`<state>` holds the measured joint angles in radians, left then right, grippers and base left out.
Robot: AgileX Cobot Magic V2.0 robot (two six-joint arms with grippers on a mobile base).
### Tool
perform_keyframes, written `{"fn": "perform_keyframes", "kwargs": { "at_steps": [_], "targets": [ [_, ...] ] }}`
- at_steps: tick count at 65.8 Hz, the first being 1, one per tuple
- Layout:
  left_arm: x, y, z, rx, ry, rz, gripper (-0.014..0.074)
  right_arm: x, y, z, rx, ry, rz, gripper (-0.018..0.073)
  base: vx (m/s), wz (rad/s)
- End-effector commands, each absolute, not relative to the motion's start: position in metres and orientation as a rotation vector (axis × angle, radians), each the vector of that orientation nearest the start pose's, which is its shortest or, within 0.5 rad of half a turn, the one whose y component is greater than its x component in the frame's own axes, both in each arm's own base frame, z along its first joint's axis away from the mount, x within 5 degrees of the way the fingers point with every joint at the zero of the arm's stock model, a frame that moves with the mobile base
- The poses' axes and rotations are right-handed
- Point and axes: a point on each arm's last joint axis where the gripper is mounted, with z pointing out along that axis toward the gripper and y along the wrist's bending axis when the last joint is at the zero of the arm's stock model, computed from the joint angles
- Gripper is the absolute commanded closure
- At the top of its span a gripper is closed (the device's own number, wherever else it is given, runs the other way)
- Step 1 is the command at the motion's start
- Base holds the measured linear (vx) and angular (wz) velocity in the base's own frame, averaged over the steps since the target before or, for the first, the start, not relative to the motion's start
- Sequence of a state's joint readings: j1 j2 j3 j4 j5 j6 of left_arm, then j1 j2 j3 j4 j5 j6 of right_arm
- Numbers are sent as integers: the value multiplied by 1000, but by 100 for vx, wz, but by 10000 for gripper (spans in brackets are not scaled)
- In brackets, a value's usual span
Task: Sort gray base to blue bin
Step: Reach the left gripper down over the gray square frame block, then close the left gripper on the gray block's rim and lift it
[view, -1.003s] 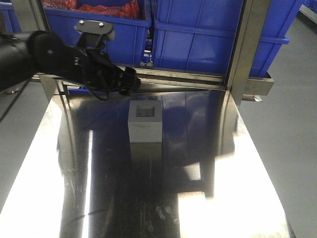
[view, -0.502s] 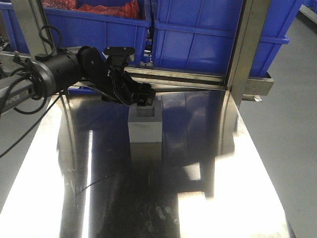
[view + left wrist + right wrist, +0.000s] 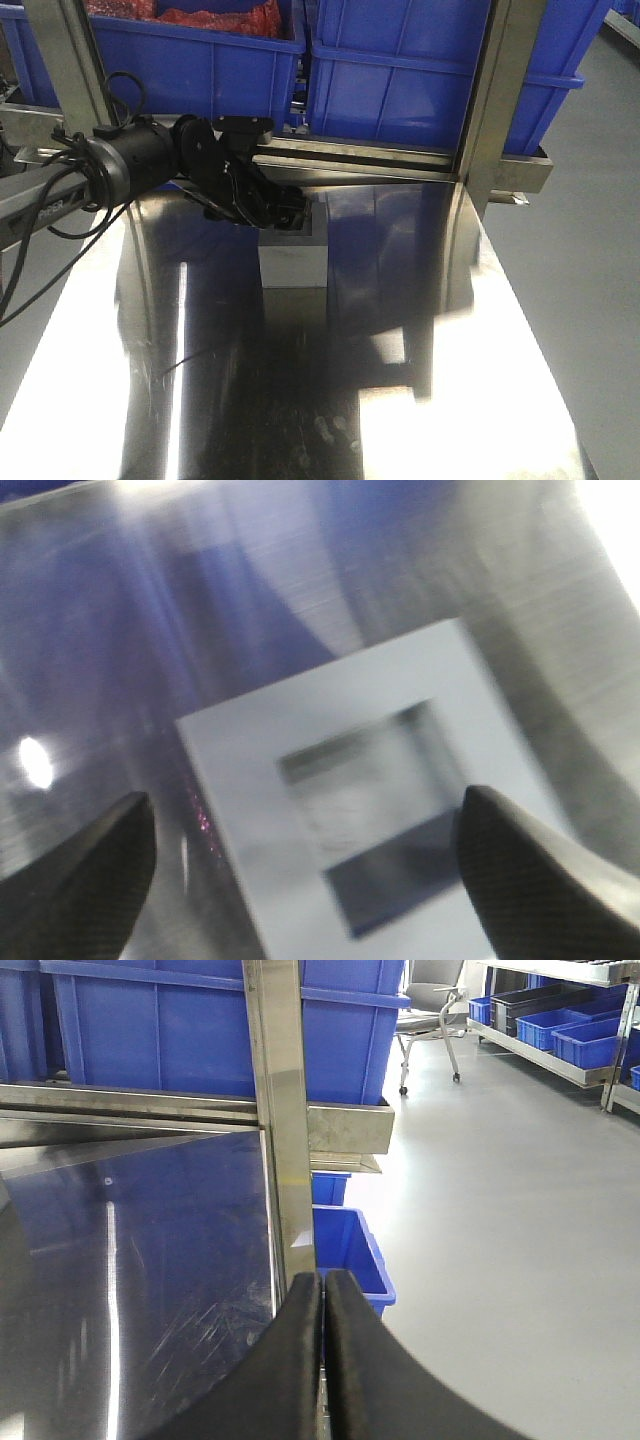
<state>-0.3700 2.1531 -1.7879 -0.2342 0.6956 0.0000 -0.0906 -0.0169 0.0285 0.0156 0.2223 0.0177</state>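
Base (image 3: 293, 265) sits recess-up on the table (image 3: 450, 380) near its far edge, left tool (image 3: 300, 810) spread above it, right tool (image 3: 322, 1295) pinched together; uneven closing could skid it across slick steel.

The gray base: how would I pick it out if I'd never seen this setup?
Find the shiny steel table in front of the blue crates. Near its far edge stands the gray base, a pale cube-like block under the black left gripper. It is the only object on the table, and a square recess is sunk into its top face.
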Motion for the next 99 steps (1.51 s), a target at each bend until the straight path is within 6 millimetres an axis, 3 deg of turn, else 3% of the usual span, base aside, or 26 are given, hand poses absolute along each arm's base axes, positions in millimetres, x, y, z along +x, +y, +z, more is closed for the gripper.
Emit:
{"fn": "perform_keyframes", "kwargs": {
  "at_steps": [1,29,40,76,89,99],
  "targets": [
    [449,-190,251,273,2436,-433,4,56,-5,191,92,1640,-50,564,0,0],
    [449,-190,236,292,2494,-410,4,56,-5,191,92,1640,-50,564,0,0],
    [449,-189,240,294,2477,-406,25,56,-5,191,92,1640,-50,564,0,0],
    [449,-189,241,302,2480,-398,514,56,-5,191,92,1640,-50,564,0,0],
    [449,-189,244,300,2465,-400,605,56,-5,191,92,1640,-50,564,0,0],
    [447,-188,258,307,2417,-401,605,56,-5,191,92,1640,-50,564,0,0]
  ]
}}
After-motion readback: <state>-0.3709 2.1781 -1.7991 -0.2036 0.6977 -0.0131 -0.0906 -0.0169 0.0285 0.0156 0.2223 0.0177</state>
